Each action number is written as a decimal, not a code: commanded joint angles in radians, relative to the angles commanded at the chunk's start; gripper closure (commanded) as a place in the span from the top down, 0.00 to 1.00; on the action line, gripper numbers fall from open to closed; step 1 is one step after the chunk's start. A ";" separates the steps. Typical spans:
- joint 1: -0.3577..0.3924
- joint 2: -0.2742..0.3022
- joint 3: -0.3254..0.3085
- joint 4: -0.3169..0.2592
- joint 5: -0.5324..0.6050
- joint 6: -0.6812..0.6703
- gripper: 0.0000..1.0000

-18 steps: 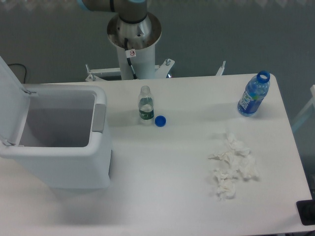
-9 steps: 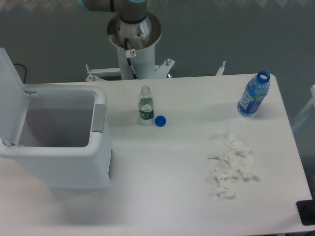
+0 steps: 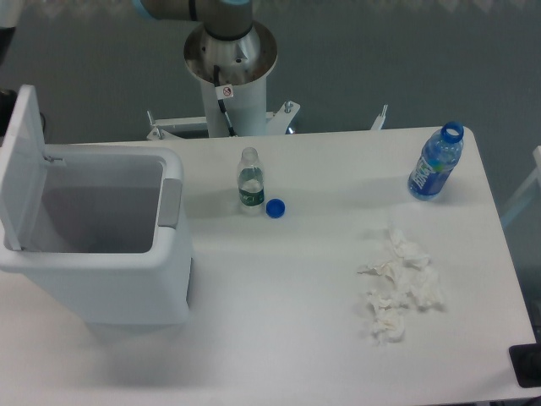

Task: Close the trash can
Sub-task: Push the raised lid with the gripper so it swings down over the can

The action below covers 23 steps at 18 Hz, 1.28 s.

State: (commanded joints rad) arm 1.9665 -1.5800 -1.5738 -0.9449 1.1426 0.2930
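Note:
The trash can (image 3: 127,279) is a large white bin at the table's left, with a grey latch strip (image 3: 170,203) on its right rim. Its mouth is uncovered and the inside looks empty. The flat white lid (image 3: 24,161) stands nearly upright along the left rim, hinged there. Only a small dark and white piece of my gripper (image 3: 7,25) shows, at the frame's top left corner, above and behind the lid's top edge. The fingers are cut off by the frame edge, so open or shut cannot be read.
A small clear bottle (image 3: 249,180) stands uncapped at mid table with a blue cap (image 3: 275,208) beside it. A blue bottle (image 3: 436,162) stands at the far right. Crumpled tissues (image 3: 397,288) lie front right. The arm's base column (image 3: 230,76) rises behind the table.
The lid has swung from leaning out to the left up to nearly vertical. A piece of the gripper has come into view at the top left corner.

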 joint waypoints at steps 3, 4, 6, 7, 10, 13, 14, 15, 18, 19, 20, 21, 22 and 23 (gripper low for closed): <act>0.023 0.008 -0.015 0.002 0.055 0.009 1.00; 0.035 0.008 -0.015 0.000 0.058 0.014 1.00; 0.045 0.008 -0.020 0.000 0.068 0.014 1.00; 0.046 0.008 -0.023 0.000 0.081 0.014 1.00; 0.066 0.008 -0.043 0.002 0.088 0.017 1.00; 0.090 0.006 -0.046 0.000 0.089 0.038 1.00; 0.097 0.005 -0.046 -0.002 0.089 0.040 1.00; 0.104 0.005 -0.049 -0.002 0.089 0.043 1.00; 0.120 0.008 -0.066 0.000 0.089 0.081 1.00; 0.129 0.008 -0.069 -0.002 0.089 0.087 1.00; 0.134 0.011 -0.072 -0.002 0.089 0.092 1.00; 0.137 0.012 -0.074 -0.002 0.089 0.094 1.00; 0.138 0.011 -0.074 -0.002 0.089 0.095 1.00; 0.138 0.011 -0.074 -0.002 0.091 0.095 1.00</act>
State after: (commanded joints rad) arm 2.1046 -1.5693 -1.6475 -0.9465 1.2333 0.3881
